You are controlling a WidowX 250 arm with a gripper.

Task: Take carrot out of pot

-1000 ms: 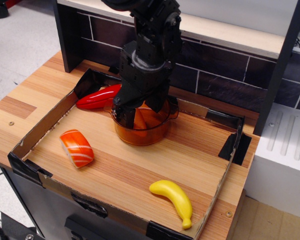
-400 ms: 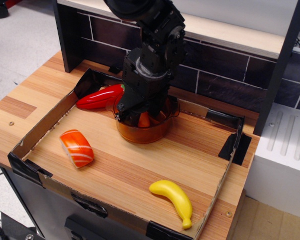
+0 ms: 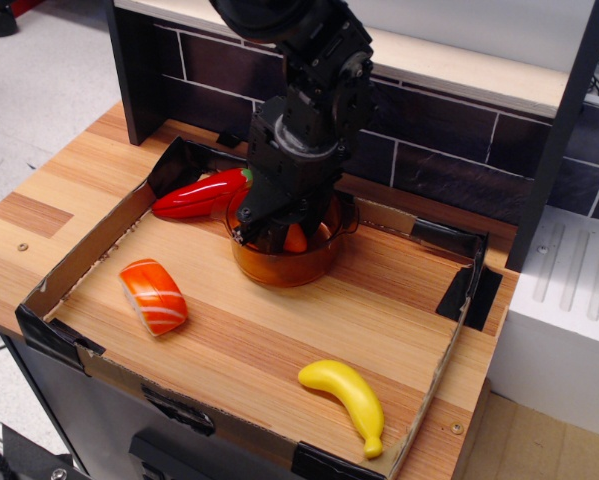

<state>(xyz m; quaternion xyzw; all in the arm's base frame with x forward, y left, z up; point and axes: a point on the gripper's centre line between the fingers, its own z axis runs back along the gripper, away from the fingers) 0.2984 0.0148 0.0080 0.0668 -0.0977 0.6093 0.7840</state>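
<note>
Sitting here are one pot [image 3: 279,268], one carrot [image 3: 295,240], one pepper [image 3: 197,194], one sushi piece [image 3: 153,296], one banana [image 3: 345,391].

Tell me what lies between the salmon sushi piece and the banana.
Nothing: in the only view, bare wood tray floor runs from the salmon sushi piece to the banana.

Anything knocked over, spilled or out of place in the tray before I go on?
Nothing stands out. The pot sits upright with the gripper reaching into it around the carrot. The red pepper, sushi piece and banana lie flat in the cardboard tray, none overturned.
</note>
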